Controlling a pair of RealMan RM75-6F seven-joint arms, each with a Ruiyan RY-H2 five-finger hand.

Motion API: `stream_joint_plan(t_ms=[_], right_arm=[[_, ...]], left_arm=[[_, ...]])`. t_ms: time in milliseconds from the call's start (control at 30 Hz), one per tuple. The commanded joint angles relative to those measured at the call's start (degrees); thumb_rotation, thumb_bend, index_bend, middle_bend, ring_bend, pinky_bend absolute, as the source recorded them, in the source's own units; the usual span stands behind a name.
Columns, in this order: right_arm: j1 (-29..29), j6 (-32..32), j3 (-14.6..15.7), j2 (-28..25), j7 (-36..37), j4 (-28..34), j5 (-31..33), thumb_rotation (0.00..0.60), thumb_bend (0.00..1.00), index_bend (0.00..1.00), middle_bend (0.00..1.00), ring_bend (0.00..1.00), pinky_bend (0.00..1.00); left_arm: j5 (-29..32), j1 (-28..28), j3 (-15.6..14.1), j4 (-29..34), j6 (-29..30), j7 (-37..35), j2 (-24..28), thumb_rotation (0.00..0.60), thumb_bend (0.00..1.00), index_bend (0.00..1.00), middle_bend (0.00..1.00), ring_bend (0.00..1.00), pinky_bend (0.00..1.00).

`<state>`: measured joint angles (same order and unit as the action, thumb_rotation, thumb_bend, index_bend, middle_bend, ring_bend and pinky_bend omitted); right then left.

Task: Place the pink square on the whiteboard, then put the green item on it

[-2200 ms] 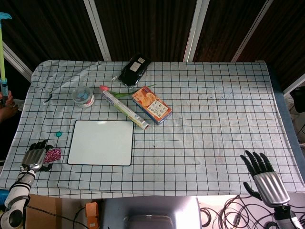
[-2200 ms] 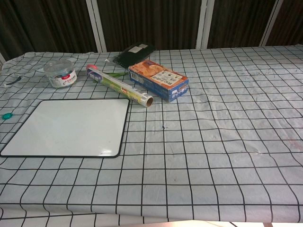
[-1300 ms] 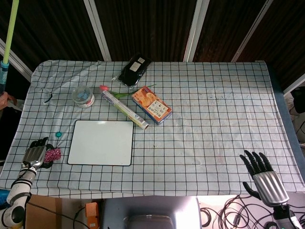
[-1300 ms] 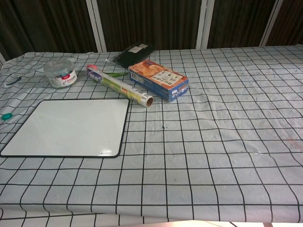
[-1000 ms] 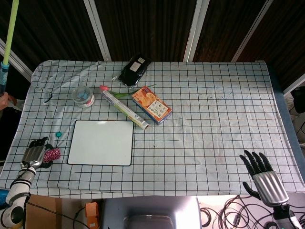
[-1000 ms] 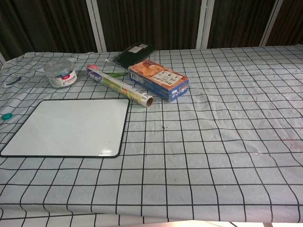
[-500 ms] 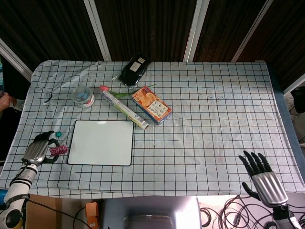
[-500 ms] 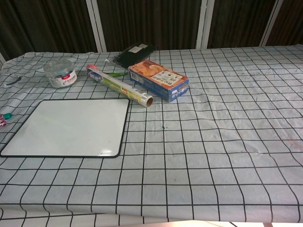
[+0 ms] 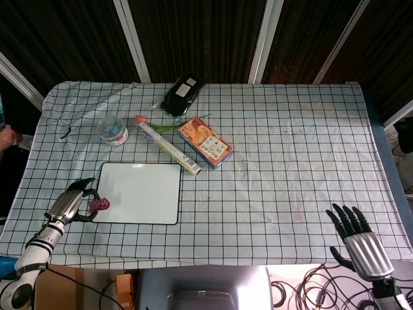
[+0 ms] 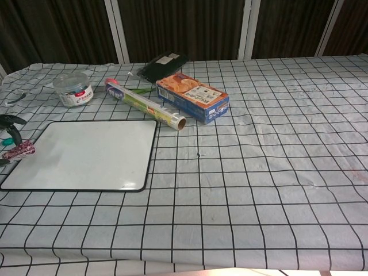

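Observation:
My left hand (image 9: 71,202) pinches the sparkly pink square (image 9: 99,204) and holds it over the left edge of the whiteboard (image 9: 139,194). In the chest view the pink square (image 10: 18,152) sits just at the whiteboard's (image 10: 92,152) left border, with dark fingertips (image 10: 8,120) above it. The small green item (image 10: 10,138) lies on the cloth beside that hand, left of the board. My right hand (image 9: 357,241) rests at the table's near right edge, fingers spread, holding nothing.
Behind the whiteboard are a clear jar (image 9: 113,130), a long wrap box (image 9: 170,149), an orange snack box (image 9: 205,142) and a black pouch (image 9: 182,94). A person's hand shows at the far left edge (image 9: 5,137).
My left hand picked the pink square up off the cloth and carried it right and away from me, to the whiteboard's left edge. The right hand has stayed put.

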<state>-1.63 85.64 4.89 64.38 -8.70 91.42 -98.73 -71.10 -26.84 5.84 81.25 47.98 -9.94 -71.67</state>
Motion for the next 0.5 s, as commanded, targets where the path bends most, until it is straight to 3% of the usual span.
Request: stream_joint_plan(t_ms=[33, 267, 500], right_arm=[[0.0, 0.0, 0.0, 0.0, 0.0, 0.0, 0.0, 0.6, 0.25, 0.0, 0.0, 0.0, 0.05], [0.0, -0.1, 0.0, 0.0, -0.1, 0.0, 0.0, 0.6, 0.25, 0.0, 0.0, 0.0, 0.05], [0.0, -0.1, -0.1, -0.2, 0.2, 0.1, 0.1, 0.6, 0.25, 0.0, 0.0, 0.0, 0.05]], left_arm=[[-0.1, 0.0, -0.1, -0.1, 0.2, 0.1, -0.3, 0.6, 0.33, 0.46, 0.06, 0.0, 0.0], [-3.3, 0.4, 0.5, -1.3, 6.0, -1.0, -5.9, 0.6, 0.33, 0.44, 0.06, 0.0, 0.0], [-7.6, 0.4, 0.8, -6.8, 11.9, -4.3, -12.6, 0.6, 0.33, 0.43, 0.06, 0.0, 0.0]])
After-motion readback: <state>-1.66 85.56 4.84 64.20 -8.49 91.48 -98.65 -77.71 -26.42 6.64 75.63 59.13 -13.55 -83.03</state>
